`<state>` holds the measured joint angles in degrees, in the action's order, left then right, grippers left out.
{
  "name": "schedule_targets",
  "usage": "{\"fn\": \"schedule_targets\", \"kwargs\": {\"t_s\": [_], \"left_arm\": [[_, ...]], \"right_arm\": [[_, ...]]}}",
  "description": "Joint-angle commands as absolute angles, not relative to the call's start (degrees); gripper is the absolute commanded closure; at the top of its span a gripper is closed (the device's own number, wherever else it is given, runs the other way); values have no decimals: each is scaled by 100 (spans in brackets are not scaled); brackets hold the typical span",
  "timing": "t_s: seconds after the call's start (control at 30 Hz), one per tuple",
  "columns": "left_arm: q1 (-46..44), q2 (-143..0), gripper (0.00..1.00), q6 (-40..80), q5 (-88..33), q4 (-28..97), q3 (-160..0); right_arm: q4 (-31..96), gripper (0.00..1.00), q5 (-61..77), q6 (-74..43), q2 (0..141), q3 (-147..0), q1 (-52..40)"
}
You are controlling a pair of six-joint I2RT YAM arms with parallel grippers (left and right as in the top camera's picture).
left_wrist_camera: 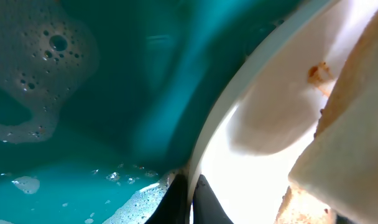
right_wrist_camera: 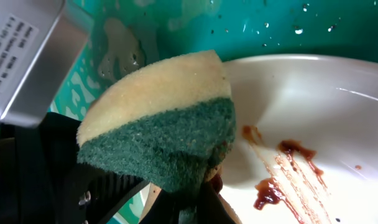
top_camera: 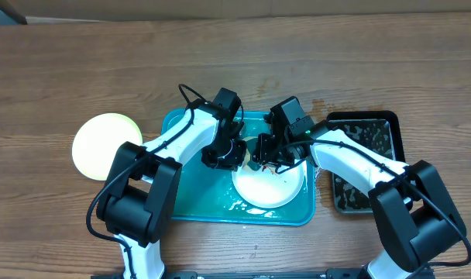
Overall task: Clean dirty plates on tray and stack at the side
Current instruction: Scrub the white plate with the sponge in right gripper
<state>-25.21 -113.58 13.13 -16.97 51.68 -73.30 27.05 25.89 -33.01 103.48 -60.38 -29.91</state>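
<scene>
The scrubbing step is in hand: a white plate [right_wrist_camera: 313, 106], lying in the teal tray [top_camera: 204, 203], is pinched at its rim by the left jaws, while a sponge [right_wrist_camera: 158, 118] is clamped in the right jaws. Next, the brown sauce smears [right_wrist_camera: 282, 177] must be rubbed away.

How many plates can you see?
2. A pale yellow-green plate sits on the table, left of the tray. A white plate lies in the tray, partly under the arms. Another could be hidden beneath them.
</scene>
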Motion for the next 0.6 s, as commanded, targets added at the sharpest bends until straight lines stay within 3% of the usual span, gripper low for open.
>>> {"fn": "schedule_targets", "kwargs": {"t_s": [0.0,0.57], "left_arm": [[-2554,-11369,96,1337,-1463,5159,-7323],[-2554,-11369,96,1396,-1463,5181,-7323]], "right_arm": [[2665,96,2447,-3361,10381,-6001,-3133],[2600,96,1411,-3929,10473,-6001,-3380]]}}
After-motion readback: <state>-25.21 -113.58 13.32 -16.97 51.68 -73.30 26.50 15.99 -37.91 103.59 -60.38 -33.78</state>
